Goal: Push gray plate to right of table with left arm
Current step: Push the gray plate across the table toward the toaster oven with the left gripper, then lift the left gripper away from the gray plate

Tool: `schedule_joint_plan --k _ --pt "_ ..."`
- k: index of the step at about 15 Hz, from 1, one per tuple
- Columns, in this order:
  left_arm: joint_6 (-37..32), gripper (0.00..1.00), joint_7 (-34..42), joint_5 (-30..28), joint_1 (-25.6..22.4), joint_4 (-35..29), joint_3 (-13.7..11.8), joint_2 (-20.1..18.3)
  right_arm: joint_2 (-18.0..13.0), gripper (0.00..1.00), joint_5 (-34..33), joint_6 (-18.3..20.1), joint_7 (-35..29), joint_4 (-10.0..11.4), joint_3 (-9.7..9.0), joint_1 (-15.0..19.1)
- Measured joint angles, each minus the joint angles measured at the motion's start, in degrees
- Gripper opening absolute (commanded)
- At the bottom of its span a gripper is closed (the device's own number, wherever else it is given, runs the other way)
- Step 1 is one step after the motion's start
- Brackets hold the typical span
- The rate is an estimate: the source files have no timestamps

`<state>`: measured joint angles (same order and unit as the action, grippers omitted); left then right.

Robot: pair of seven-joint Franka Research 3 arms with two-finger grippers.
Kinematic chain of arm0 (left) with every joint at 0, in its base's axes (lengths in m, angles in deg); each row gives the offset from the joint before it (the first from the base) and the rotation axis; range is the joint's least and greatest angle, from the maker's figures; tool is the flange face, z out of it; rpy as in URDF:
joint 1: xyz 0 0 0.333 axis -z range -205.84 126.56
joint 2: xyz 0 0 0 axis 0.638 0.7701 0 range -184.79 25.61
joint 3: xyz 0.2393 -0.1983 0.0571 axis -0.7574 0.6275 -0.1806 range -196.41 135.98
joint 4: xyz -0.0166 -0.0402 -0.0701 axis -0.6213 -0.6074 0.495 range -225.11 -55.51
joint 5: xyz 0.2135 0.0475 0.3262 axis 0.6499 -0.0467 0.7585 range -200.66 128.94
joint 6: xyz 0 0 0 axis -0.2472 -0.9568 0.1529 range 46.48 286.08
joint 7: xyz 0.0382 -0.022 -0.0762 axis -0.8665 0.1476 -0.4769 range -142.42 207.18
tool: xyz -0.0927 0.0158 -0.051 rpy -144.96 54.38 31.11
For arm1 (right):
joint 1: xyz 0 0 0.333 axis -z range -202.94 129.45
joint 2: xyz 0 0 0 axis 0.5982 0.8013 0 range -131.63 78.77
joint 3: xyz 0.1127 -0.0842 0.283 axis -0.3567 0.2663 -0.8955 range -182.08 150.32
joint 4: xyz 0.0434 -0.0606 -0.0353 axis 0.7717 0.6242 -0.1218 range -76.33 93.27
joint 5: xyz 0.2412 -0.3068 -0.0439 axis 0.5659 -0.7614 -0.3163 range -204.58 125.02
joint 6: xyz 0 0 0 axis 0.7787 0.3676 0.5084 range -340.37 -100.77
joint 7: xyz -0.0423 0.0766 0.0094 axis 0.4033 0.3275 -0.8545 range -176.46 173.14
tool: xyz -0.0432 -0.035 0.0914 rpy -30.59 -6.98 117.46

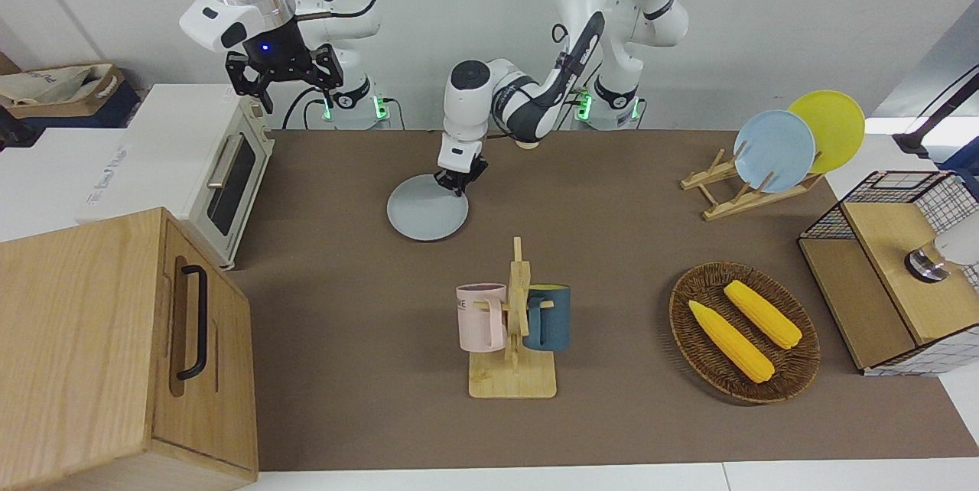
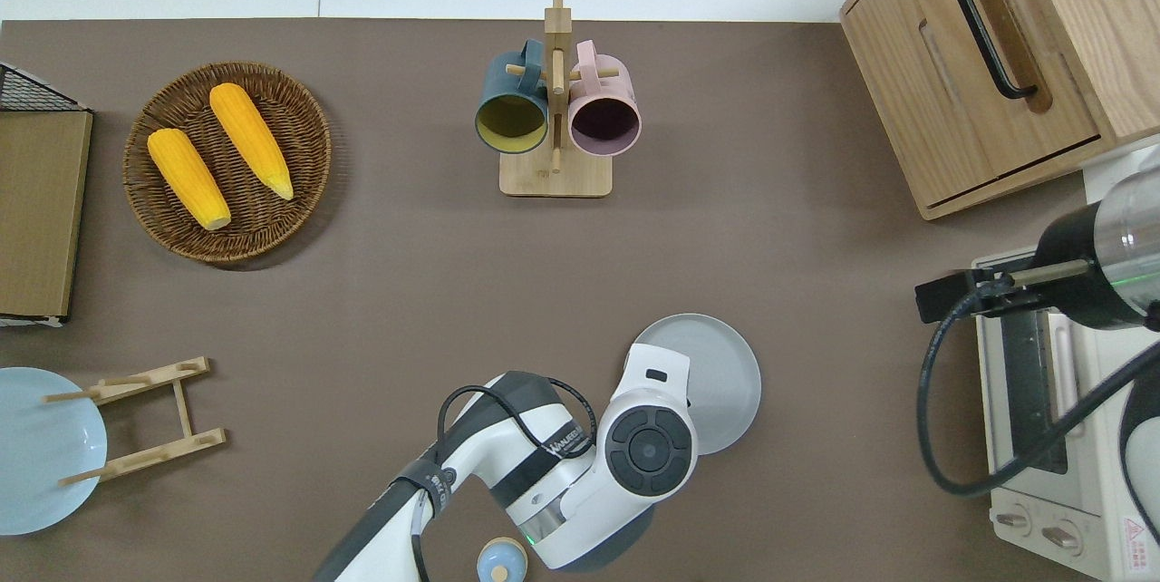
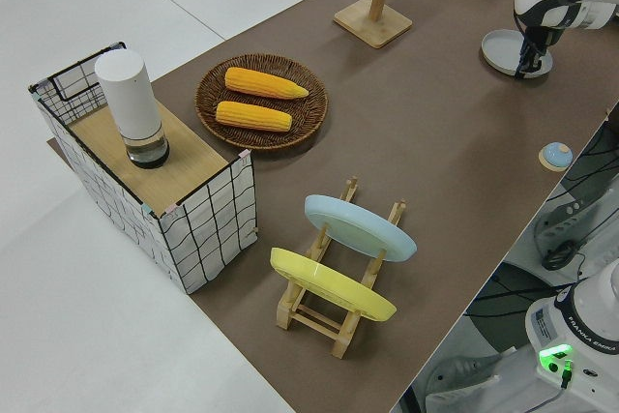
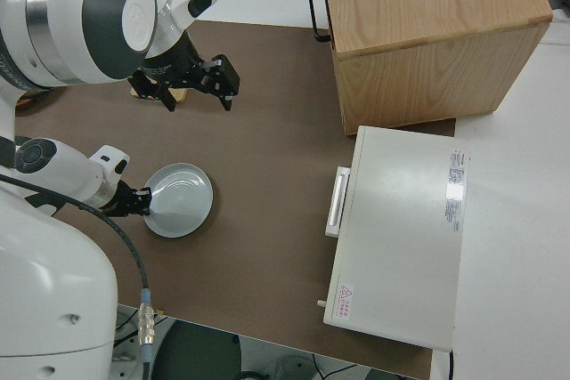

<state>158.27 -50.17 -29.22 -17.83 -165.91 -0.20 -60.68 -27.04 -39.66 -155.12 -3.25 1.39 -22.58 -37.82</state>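
The gray plate (image 1: 425, 209) lies flat on the brown table (image 1: 612, 430), nearer to the robots than the mug rack; it also shows in the overhead view (image 2: 720, 369). My left gripper (image 1: 456, 182) is shut and empty. Its fingertips rest low against the plate's rim, on the side toward the left arm's end and nearer to the robots. In the overhead view the left arm's wrist (image 2: 648, 446) hides the gripper and part of the plate. The right side view shows the gripper (image 4: 136, 205) at the plate's edge (image 4: 180, 200). My right gripper (image 1: 284, 84) is open and parked.
A toaster oven (image 1: 222, 177) and a wooden cabinet (image 1: 115, 346) stand at the right arm's end. A mug rack (image 1: 514, 323) stands mid-table. A corn basket (image 1: 795, 369), a plate rack (image 1: 726, 196) and a wire crate (image 1: 902, 269) are at the left arm's end.
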Motion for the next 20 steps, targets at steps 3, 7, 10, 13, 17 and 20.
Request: schedule_joint_plan --k 3,7,10,13,17,20 --pt "-0.1 0.0 -3.1 0.7 2.7 2.7 -0.1 1.9 0.0 0.983 0.0 0.0 0.0 0.0 0.0 0.0" --pt "-0.8 0.0 -7.8 3.7 5.4 5.9 -0.2 4.7 0.0 0.983 0.0 0.0 0.0 0.0 0.0 0.0" --pt "-1.2 0.0 -10.0 4.7 6.3 7.3 -0.3 5.6 0.0 0.983 0.0 0.0 0.0 0.0 0.0 0.0" --pt "-1.3 0.0 -11.1 4.9 7.0 9.4 -0.3 7.1 0.0 0.983 0.0 0.0 0.0 0.0 0.0 0.0" --pt "-2.4 0.68 -11.6 6.7 7.3 10.9 -0.2 8.4 0.0 0.983 0.0 0.0 0.0 0.0 0.0 0.0" --pt "-4.9 0.99 -11.6 7.2 7.3 12.1 -0.4 9.0 0.0 0.983 0.0 0.0 0.0 0.0 0.0 0.0"
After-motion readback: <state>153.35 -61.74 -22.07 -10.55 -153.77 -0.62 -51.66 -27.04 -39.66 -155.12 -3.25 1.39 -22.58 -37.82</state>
